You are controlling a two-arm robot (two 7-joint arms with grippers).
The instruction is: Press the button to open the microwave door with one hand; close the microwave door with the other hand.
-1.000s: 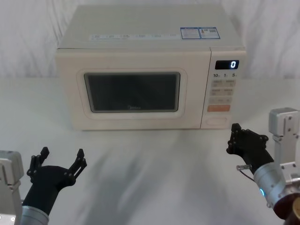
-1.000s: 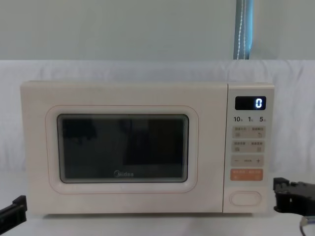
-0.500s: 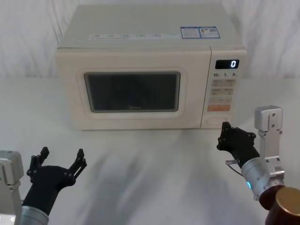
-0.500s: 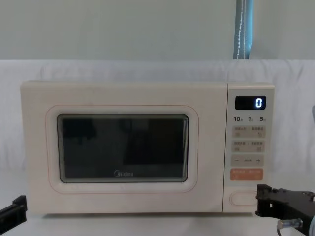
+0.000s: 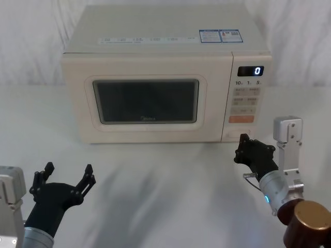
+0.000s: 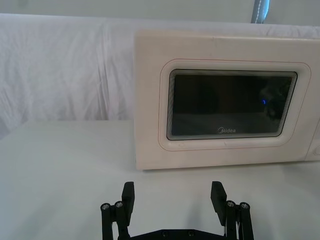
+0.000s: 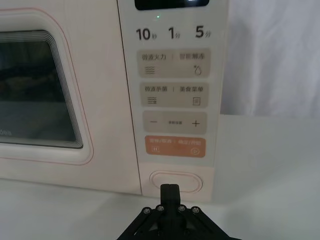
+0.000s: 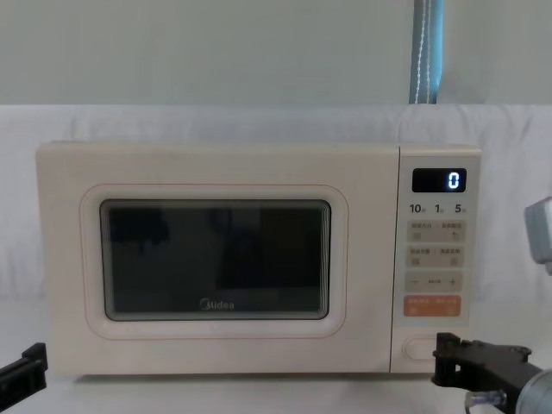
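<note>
Cream boxy microwave [image 5: 155,72] on white cloth-covered table [image 5: 165,191], wide windowed door [image 8: 216,263] closed; cream oval button [image 7: 176,181] at control panel's bottom; right gripper [image 7: 169,192], fingers pressed together, tip just before it; left gripper [image 5: 64,178] spread, parked near front-left

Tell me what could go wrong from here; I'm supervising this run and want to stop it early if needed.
1. The right gripper, fingers shut, sits just in front of the button. The orange key is directly above, so a high approach might press it instead.
2. The microwave door is shut and may swing out once released. The left gripper waits open, low on the table in front of the door's left part, possibly in its path.
</note>
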